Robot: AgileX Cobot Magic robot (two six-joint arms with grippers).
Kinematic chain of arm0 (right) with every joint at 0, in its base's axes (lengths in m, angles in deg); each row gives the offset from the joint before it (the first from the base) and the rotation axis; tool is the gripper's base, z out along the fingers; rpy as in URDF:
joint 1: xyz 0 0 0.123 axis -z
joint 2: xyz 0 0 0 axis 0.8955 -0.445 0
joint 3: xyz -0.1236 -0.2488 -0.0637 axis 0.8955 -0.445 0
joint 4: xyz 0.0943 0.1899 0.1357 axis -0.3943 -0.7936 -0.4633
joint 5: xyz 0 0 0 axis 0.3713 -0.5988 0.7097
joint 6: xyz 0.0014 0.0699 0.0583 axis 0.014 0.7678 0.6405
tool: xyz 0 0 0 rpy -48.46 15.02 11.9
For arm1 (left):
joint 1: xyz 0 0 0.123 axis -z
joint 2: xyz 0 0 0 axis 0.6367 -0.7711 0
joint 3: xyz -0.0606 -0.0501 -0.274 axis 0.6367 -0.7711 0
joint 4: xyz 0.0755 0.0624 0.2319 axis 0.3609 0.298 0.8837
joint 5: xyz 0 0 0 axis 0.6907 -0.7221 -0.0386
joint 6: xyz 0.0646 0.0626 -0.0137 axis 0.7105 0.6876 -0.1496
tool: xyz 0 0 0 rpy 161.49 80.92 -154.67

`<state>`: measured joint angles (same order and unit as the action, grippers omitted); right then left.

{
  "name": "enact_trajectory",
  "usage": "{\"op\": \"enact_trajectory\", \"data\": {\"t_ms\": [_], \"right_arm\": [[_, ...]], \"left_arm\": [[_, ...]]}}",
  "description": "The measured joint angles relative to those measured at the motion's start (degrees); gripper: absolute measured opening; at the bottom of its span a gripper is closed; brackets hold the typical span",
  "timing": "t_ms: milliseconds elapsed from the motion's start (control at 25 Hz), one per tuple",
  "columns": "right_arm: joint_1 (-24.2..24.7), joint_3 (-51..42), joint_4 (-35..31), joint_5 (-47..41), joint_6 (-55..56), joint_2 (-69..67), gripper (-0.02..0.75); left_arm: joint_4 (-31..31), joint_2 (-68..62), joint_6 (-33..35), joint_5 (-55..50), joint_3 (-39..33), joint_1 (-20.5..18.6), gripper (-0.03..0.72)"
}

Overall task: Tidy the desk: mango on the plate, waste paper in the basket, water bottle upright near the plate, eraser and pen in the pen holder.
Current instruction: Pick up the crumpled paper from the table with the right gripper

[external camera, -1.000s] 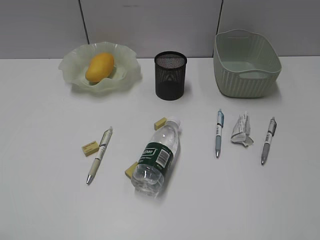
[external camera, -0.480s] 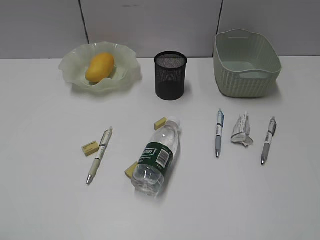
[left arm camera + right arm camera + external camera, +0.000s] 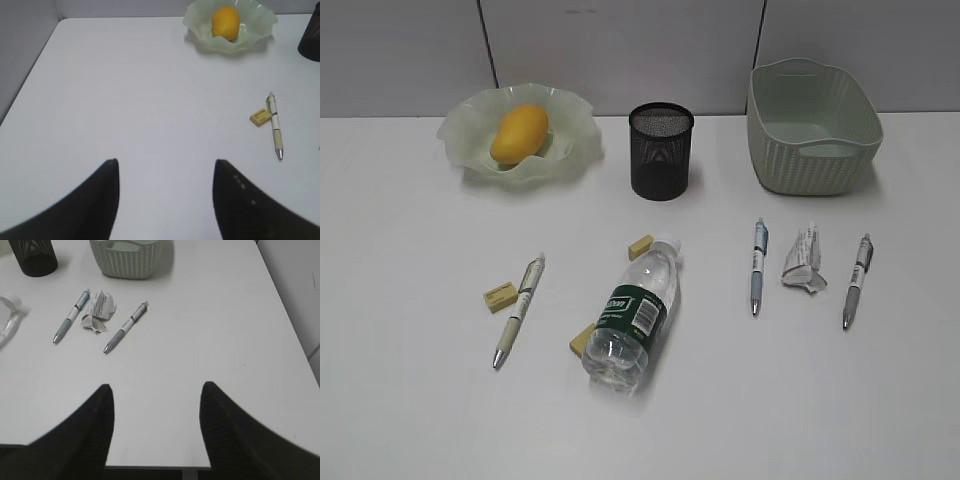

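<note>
My left gripper [image 3: 165, 200] is open, its two dark fingers [image 3: 102, 197] apart with only bare white counter [image 3: 400, 420] between them, and it holds nothing. My right gripper [image 3: 155, 432] is open too and also empty, above the near edge of the counter by the near right corner.

The mango [image 3: 519, 134] lies in the plate [image 3: 460, 130], which stands at the far edge of the counter toward the far left corner. The pen holder [image 3: 661, 151] stands upright at the middle of the far edge, and I cannot see anything inside it. The basket [image 3: 810, 140] stands at the far edge toward the right side.

The water bottle [image 3: 632, 315] lies on its side in the middle of the counter, with the white cap toward the far edge. One eraser [image 3: 640, 246] is just beside the cap, and a second eraser [image 3: 582, 339] touches the bottle near its bottom end, on the side of the left edge. A third eraser [image 3: 500, 296] lies further toward the left edge, just beside the left pen [image 3: 518, 311].

The waste paper [image 3: 803, 260] lies on the counter in front of the basket, between the middle pen [image 3: 757, 266] and the right pen [image 3: 856, 280]. It is near both pens, but I cannot tell if it touches them
</note>
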<state>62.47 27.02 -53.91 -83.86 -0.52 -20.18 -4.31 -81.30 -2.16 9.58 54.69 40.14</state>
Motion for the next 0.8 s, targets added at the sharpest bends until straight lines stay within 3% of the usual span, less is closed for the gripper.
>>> {"op": "enact_trajectory", "data": {"t_ms": [400,800], "right_arm": [[0.00,0.00,0.00,0.05,0.00,-1.49,0.442],[0.00,8.68,-2.42,0.13,5.25,-31.78,0.442]], "left_arm": [[-0.41,0.00,0.00,0.00,0.00,0.00,0.424],[-0.41,0.00,0.00,0.00,0.00,0.00,0.388]]}}
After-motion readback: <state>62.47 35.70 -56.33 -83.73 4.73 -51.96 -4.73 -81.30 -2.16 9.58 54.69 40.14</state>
